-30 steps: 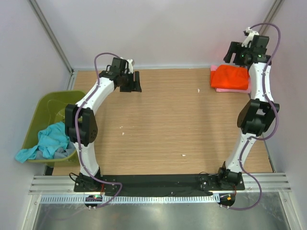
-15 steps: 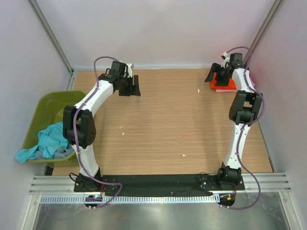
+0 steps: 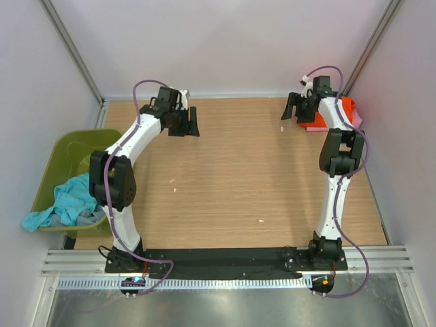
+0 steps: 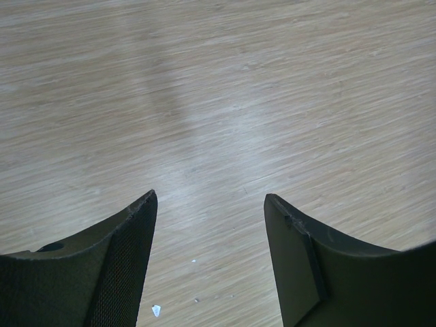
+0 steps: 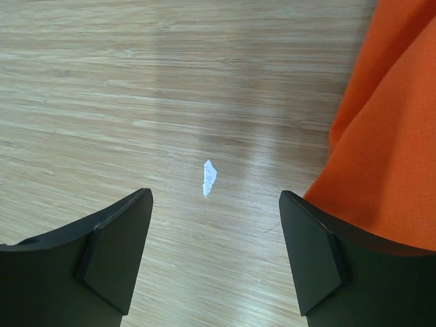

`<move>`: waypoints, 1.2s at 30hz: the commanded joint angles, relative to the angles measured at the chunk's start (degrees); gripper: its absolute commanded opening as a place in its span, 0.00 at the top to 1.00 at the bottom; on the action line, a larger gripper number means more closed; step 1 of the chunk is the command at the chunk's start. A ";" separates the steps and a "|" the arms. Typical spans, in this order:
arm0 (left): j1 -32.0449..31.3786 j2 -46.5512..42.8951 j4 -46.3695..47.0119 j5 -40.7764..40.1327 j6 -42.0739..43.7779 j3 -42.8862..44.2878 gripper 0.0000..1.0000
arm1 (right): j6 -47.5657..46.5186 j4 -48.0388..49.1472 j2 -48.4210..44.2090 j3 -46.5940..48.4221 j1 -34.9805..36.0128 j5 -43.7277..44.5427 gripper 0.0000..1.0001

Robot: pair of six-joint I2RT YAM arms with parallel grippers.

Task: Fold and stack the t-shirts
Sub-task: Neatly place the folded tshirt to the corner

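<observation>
Orange t-shirt [image 3: 347,106] sits on the pink one [image 3: 315,127] in my far right corner, and the teal one [image 3: 68,199] is in the green tub [image 3: 60,146]. My left gripper [image 4: 210,201] and right gripper [image 5: 214,194] are both spread apart, gripping nothing.

One orange t-shirt [image 3: 347,107], one pink t-shirt [image 3: 315,127], one teal t-shirt [image 3: 68,201], one tub [image 3: 65,139].

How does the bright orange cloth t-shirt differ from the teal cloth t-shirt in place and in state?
The orange t-shirt lies smooth on the table at the far right, over a pink cloth; the teal t-shirt lies crumpled in the olive-green plastic tub on the left, one end hanging over its rim. Both are cloth; neither is held.
</observation>
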 commanded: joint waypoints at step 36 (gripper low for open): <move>-0.28 -3.70 4.17 7.02 -4.66 -2.33 0.36 | 0.36 1.22 -12.05 1.91 -3.82 0.20 0.13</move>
